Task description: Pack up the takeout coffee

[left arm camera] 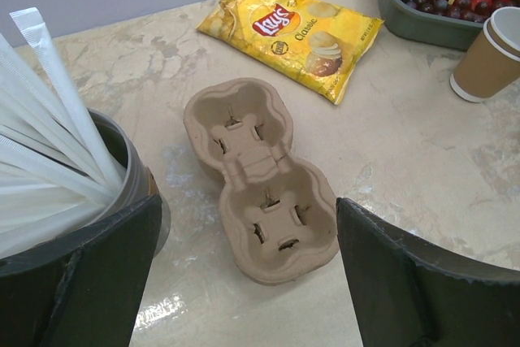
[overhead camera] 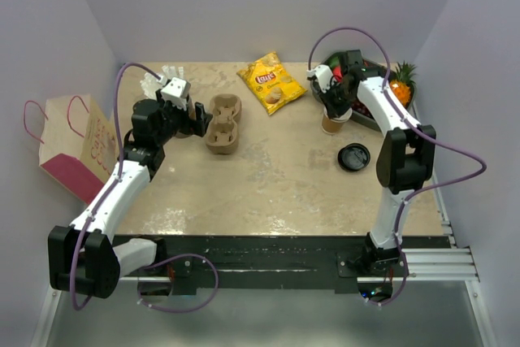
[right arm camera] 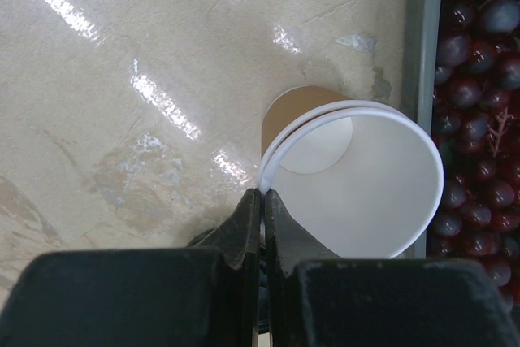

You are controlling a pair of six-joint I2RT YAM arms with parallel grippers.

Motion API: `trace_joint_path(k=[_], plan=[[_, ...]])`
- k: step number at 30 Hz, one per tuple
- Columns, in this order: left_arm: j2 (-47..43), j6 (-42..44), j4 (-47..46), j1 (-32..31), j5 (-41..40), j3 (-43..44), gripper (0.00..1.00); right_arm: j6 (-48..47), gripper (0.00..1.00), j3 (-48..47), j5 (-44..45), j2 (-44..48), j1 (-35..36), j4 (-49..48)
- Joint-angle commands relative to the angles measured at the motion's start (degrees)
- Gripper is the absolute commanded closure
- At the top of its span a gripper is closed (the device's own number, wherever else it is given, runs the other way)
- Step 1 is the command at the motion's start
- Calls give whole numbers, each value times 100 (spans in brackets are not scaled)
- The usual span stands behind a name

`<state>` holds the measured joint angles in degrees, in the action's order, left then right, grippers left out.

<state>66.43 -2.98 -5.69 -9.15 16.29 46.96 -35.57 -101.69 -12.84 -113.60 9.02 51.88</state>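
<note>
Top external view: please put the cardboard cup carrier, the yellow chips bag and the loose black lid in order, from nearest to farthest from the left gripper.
From the left gripper:
1. cup carrier, just to its right.
2. chips bag, farther right, toward the back.
3. black lid, far right, beside the right arm.

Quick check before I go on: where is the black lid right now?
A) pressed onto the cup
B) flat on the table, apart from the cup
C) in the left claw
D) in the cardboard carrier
B: the top view shows the black lid lying flat on the table, apart from the paper cup, whose open rim the right claw pinches.
</note>
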Motion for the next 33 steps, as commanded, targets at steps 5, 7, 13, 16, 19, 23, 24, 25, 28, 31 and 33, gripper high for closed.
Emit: trace_joint_path(k=[5, 7, 13, 16, 19, 23, 24, 25, 28, 31, 33], plan=[[45, -53, -389, -26, 76, -11, 8, -1, 100, -238, 193, 584, 266, -143], [54, -71, -397, -26, 119, -20, 8, -230, 100, -10, 510, 620, 407, -152], [63, -62, -406, -26, 93, -11, 8, -434, 97, -33, 548, 585, 725, -21], [63, -62, -415, -26, 111, -29, 8, -187, 100, -332, 494, 287, 681, 251], [54, -62, -398, -26, 120, -20, 8, -134, 100, -501, 388, 242, 689, 271], [36, -44, -397, -26, 111, -38, 8, -90, 100, -343, 783, 330, 759, -81], [36, -44, -397, -34, 102, -46, 8, -29, 100, -613, 487, 278, 707, -3], [36, -44, -406, -35, 102, -47, 8, 23, 100, -763, 458, 190, 655, 233], [45, -62, -415, -26, 102, -38, 8, 339, 100, -1462, 319, -126, 637, 714], [62, -53, -406, -26, 119, -11, 8, 429, 100, -1340, 428, -312, 426, 572], [89, -36, -415, -26, 155, -3, 8, 191, 100, -1431, 467, -425, 514, 717]])
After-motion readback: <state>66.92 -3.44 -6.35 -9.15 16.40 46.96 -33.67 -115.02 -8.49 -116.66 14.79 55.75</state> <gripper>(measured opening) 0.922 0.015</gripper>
